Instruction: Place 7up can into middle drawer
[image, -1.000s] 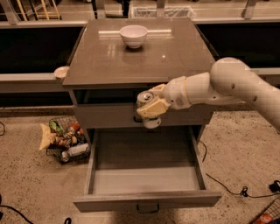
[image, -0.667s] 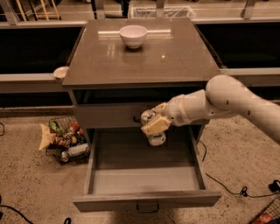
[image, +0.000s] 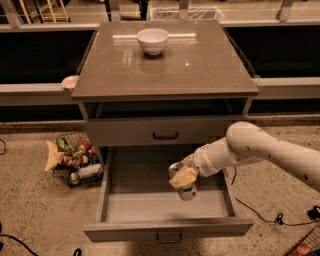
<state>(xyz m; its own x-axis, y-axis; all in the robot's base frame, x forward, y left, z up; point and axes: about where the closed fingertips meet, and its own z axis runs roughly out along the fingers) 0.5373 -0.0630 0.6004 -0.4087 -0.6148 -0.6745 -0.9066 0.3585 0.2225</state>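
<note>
Camera view: the gripper (image: 183, 178) is clamped on the can (image: 188, 192), holding it tilted low inside the open drawer (image: 140, 207), right of centre. A bowl (image: 152, 40) sits on the cabinet (image: 205, 67).

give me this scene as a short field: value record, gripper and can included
gripper: two-finger gripper, shut on the can, over the open drawer's right half
can: pale white-and-green soda can with silver rim, tilted in the grip
middle drawer: wide shallow grey drawer, pulled open
upper drawer: grey front with black bar handle, closed
bowl: round white bowl on the brown cabinet top
</note>
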